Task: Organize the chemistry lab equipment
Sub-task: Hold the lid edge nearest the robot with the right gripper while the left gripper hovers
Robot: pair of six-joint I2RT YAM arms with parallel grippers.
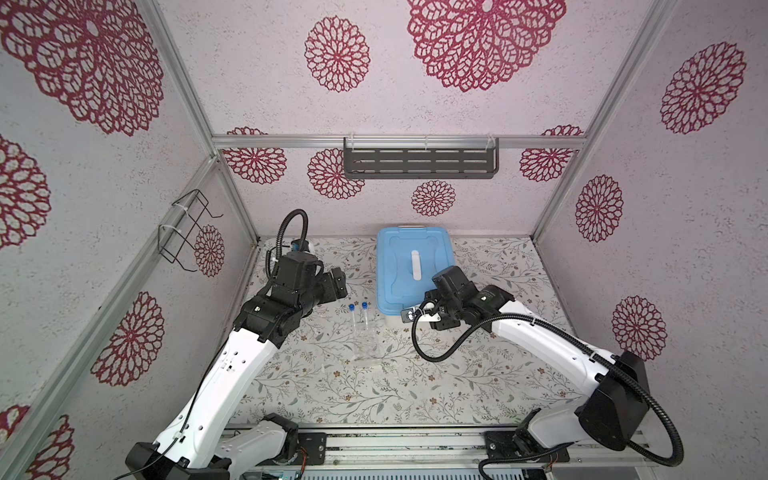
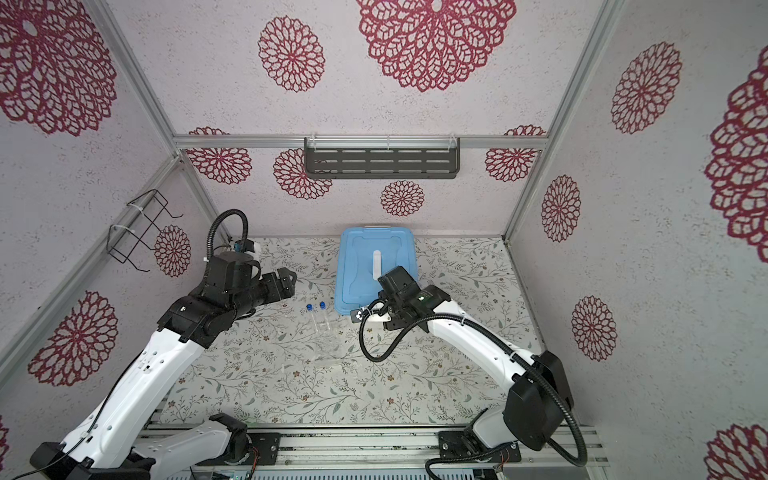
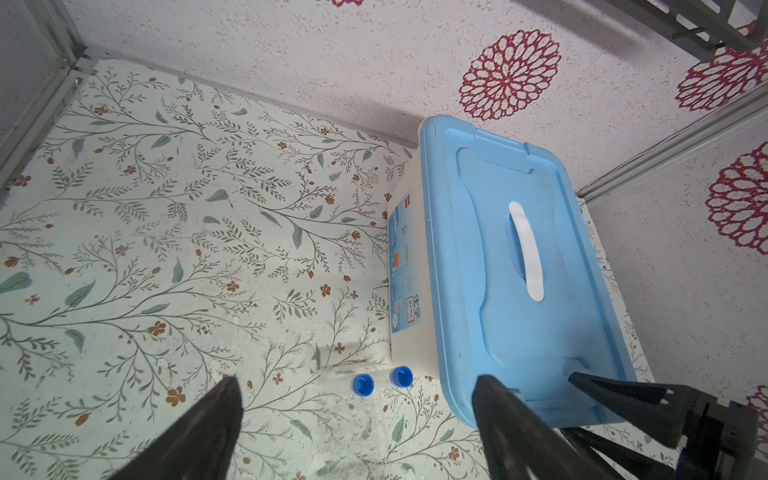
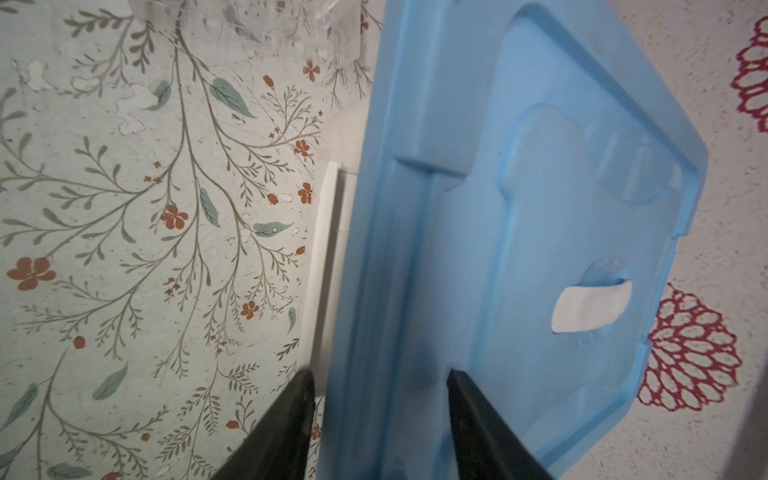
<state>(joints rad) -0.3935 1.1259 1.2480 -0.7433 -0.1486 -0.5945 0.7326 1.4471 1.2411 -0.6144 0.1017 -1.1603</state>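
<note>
Your right gripper (image 4: 378,399) stands at the near short rim of the blue plastic lid (image 4: 540,187) on the large white tub (image 3: 415,345). Its jaws are apart, one outside the rim and one over the lid, and I see no pressing. The long axis of the lid runs from near to far, away from this gripper. The two slim clear tubes with blue caps (image 1: 352,308) stand in the clear plastic stand (image 1: 368,353) just left of the tub. They are nearer to your left gripper (image 1: 338,286), which hangs wide open.
</note>
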